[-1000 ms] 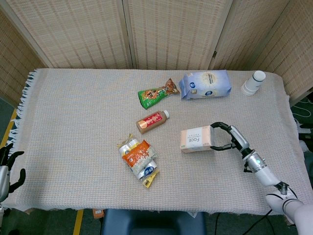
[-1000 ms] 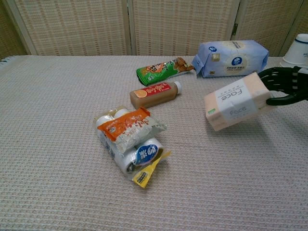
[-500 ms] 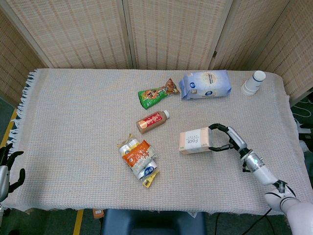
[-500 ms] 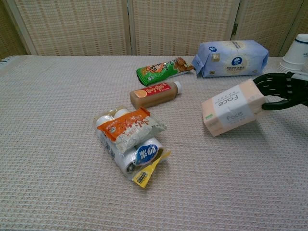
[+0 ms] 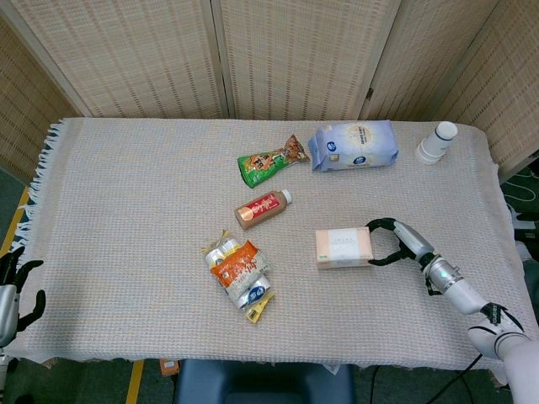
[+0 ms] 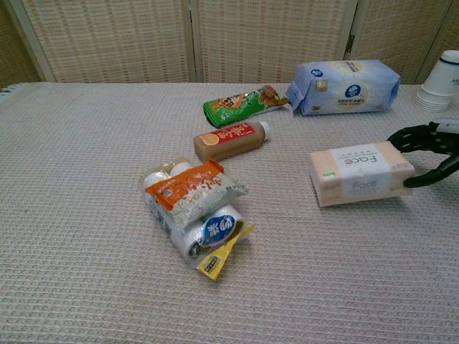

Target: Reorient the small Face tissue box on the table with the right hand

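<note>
Covering the table, a woven beige cloth [image 5: 126, 210] fronts wicker screens [image 5: 295, 50].

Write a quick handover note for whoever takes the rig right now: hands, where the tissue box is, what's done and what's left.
Right hand: fingers spread around the right end of the tissue box; whether it still grips is unclear.
Left hand: idle at the table's left edge, holding nothing.
Box: flat on the cloth, right of the bottle, Face print facing the chest view.
Done: box set down.
Left: free the right hand and check the orientation.
</note>
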